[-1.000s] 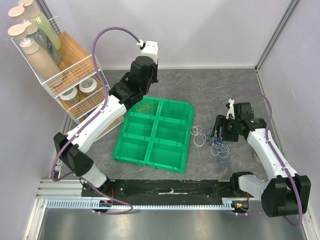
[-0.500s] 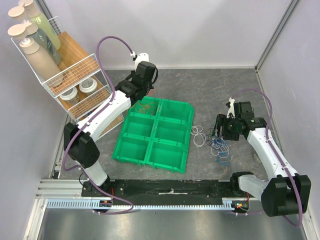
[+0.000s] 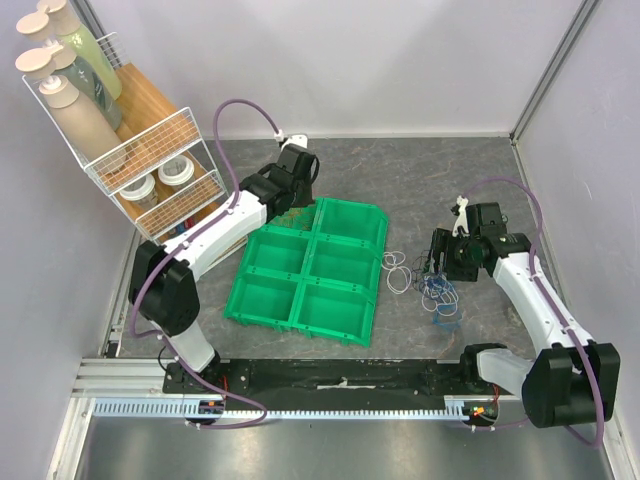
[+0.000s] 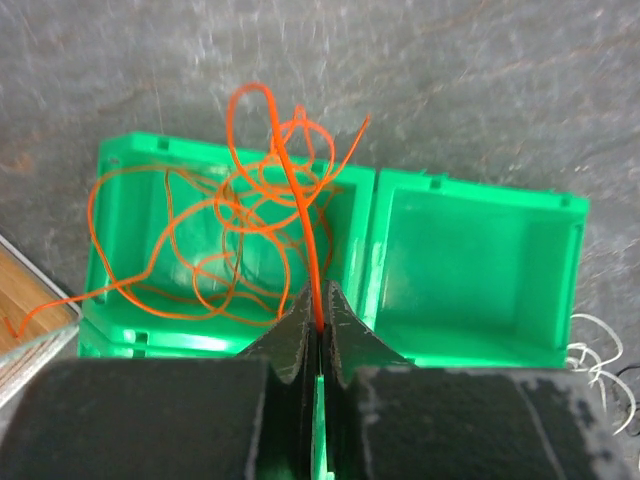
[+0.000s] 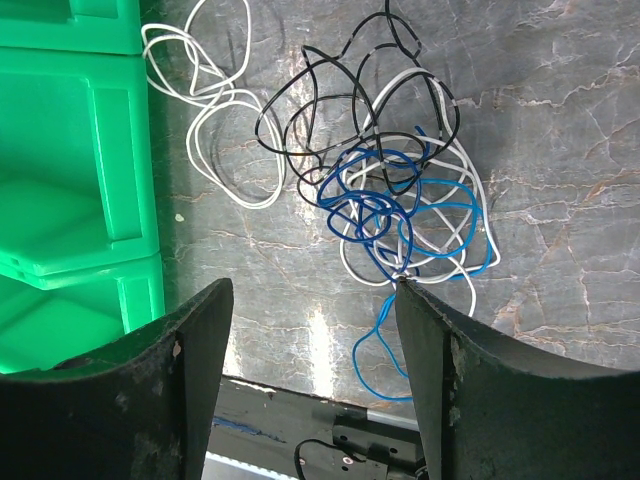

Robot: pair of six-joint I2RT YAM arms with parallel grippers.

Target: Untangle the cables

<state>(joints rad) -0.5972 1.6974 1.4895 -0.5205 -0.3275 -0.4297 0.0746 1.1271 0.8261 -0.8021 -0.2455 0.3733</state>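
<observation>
Left arm's fingers (image 4: pixel 298 335) were pressed together on one strand of the thin orange wire (image 4: pixel 299 205), above the far-left compartment of the green plastic divided tray (image 4: pixel 370 240). Most orange loops lay in that compartment, but some hung over its far rim and one tail ran out towards the white wire rack (image 3: pixel 190 125).

Risk: springy wire, so on release it would likely pop out of the compartment, or the tail would catch on the rack.

Right arm's fingers (image 5: pixel 440 400) were wide apart, holding nothing, hovering over the knotted bundle of black, white and blue cables (image 5: pixel 385 200) on the grey marbled worktop (image 5: pixel 560 150).

Risk: a pinch there would probably take several strands at once and drag the whole knot or tighten it.

Loose white loops (image 5: pixel 215 150) lay just beside the tray wall, which would crowd any pull leftward. Jars (image 3: pixel 178 172) sat in the rack, near the left arm.
</observation>
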